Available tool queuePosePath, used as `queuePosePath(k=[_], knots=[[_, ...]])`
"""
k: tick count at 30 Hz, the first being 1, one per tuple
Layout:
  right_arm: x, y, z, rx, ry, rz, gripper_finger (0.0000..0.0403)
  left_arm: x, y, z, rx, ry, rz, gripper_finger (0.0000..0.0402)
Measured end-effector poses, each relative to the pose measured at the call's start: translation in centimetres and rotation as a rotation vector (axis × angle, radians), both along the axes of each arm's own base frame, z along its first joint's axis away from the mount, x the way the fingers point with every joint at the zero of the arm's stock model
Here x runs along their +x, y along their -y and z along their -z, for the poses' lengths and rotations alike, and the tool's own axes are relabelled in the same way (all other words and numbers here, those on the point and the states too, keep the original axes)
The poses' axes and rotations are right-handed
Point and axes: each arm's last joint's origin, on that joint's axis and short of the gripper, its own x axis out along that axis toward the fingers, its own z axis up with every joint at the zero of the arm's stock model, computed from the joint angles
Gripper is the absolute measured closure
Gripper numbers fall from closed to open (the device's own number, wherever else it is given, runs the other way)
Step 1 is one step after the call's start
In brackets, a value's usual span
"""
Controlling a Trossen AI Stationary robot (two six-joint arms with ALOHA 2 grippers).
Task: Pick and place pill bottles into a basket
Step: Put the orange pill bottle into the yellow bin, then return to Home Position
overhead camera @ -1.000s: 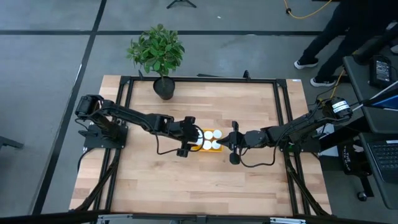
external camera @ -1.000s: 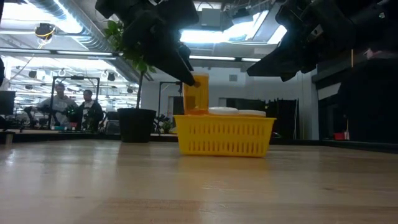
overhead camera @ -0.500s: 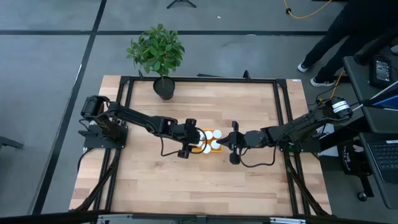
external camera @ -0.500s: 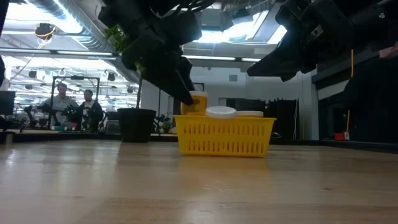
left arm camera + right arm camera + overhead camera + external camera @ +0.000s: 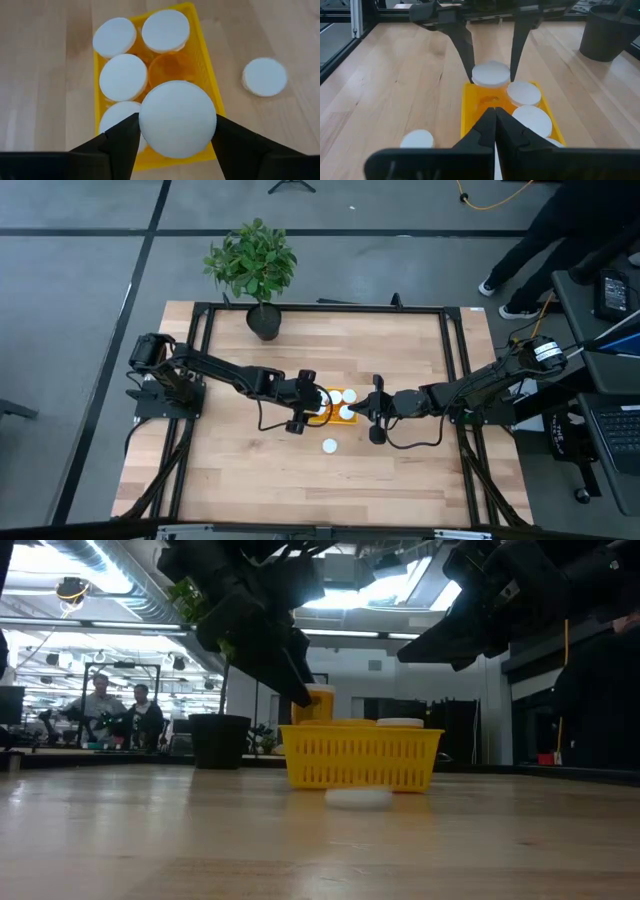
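The yellow basket stands mid-table. In the left wrist view it holds several white-capped orange pill bottles and one uncapped orange bottle. A loose white cap lies on the table by the basket's near side, also in the low view. My left gripper holds another capped bottle over the basket's left end. My right gripper is shut and empty, hovering at the basket's right end. My left gripper pinches the bottle between its two fingers at the level of the white cap, on two opposite sides. The fingers come from above, slanting down. The bottle stands upright, its top above the other caps; the basket wall hides its bottom.
A dark pot with a green plant stands at the table's far edge. A black frame rail runs around the tabletop. People show beyond the table at the right and in the room behind.
My left gripper has lowered the bottle into the basket's left end and still holds it. A white cap that sat at the basket's top has fallen out and now lies on the table by the basket's near side, leaving one bottle open.
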Motion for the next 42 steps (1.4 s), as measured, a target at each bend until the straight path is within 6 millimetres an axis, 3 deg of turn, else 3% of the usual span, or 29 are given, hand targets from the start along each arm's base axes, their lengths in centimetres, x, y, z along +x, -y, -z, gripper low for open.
queuePosePath(k=[10,20,25,31,37,42], knots=[[0.0,0.0,0.0,0.000,0.000,0.000,0.0398,0.3,0.0,-0.2,-0.002,0.035,0.000,0.0142],[0.0,0.0,0.0,-0.001,0.000,-0.001,0.0398,0.2,0.2,-0.3,0.038,0.033,0.047,0.0146],[0.0,0.0,0.0,-0.005,0.001,-0.003,0.0398,-0.8,0.5,-1.5,0.047,0.018,0.072,0.0152],[0.0,0.0,-0.1,-0.004,0.011,-0.003,0.0398,-3.1,0.8,-5.0,0.046,0.075,0.059,0.0192],[0.2,0.0,-0.5,0.001,0.053,-0.005,0.0398,-6.8,1.2,-9.3,0.026,0.161,0.056,0.0264],[0.4,-0.1,-1.2,-0.025,0.086,-0.017,0.0398,-10.0,1.4,-11.6,-0.018,0.196,0.050,0.0330]])
